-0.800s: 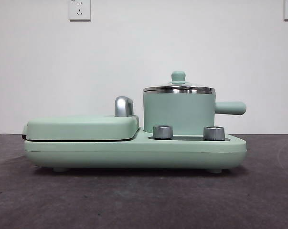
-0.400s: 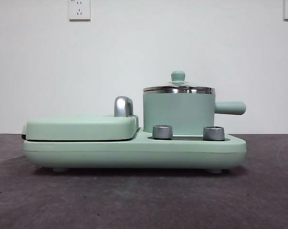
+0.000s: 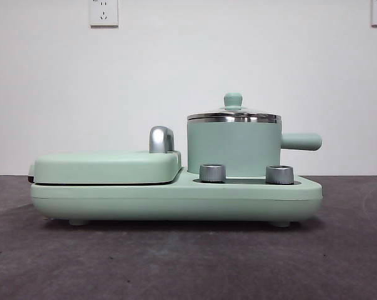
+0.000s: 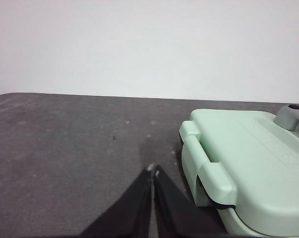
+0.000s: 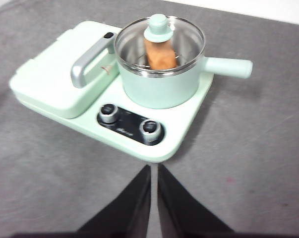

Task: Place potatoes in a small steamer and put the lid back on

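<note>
Potato sits inside the small steamer under the lid — orange-brown, seen only through the glass in the right wrist view, partly hidden by the lid's mint knob; the front view shows none of it.

Largest item, the mint-green cooker base, sits on the dark grey table. In the left wrist view its far side is cut off by the frame edge. The flat griddle cover covers one half of the base, with the chrome handle standing up above it in the front view. The steamer stands on the other half, its stubby side handle pointing away from the griddle. Lid is seated flat on the steel rim.

Two silver dials sit in front of the pot; panel markings are too small to read.

Right gripper hangs over bare table just in front of the base, jaws pressed together and empty. Left gripper hovers beside the griddle end, tips closed on nothing — neither arm shows in the front view.
</note>
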### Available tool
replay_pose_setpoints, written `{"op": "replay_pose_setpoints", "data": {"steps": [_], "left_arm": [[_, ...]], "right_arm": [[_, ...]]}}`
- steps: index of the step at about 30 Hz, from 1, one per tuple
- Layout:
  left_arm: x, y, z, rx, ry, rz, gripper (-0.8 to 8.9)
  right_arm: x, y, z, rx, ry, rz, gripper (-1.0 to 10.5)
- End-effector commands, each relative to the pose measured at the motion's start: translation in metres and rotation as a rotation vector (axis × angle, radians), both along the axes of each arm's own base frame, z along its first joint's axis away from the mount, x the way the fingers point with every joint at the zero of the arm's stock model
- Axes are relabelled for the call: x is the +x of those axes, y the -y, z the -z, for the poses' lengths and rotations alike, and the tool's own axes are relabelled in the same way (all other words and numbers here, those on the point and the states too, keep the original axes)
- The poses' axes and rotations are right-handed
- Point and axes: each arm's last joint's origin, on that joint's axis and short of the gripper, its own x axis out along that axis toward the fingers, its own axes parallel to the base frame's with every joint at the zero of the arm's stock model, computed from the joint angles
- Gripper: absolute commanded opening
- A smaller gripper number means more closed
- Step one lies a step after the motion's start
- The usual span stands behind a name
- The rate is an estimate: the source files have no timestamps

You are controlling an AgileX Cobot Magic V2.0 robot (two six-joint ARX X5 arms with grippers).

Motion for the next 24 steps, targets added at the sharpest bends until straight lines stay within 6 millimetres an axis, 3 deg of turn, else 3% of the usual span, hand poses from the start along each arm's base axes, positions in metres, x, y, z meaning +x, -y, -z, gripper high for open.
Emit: {"op": "replay_pose_setpoints", "data": {"steps": [1,4,7,14,21,24], "left_arm": [[0.001,0.000,0.006,-0.004,-0.011,-0.002,0.06],[0.001,0.000,0.006,-0.004,-0.011,-0.002,0.06],[0.001,0.000,0.006,-0.004,-0.011,-0.002,0.06],[0.001,0.000,0.006,-0.004,-0.011,-0.002,0.06],[0.001,0.000,0.006,-0.004,-0.011,-0.002,0.06],[0.001,0.000,0.006,-0.004,-0.012,-0.003,0.06]], "right_arm": [[0.003,0.002,0.004,-0.075,0.101,0.038,0.2],[0.011,0.005,0.027,-0.089,0.248,0.099,0.2],[0.021,0.010,0.063,-0.059,0.364,0.192,0.2],[0.032,0.024,0.148,-0.021,0.369,0.389,0.2],[0.032,0.031,0.188,-0.031,0.381,0.465,0.2],[0.031,0.032,0.194,-0.033,0.336,0.470,0.2]]}}
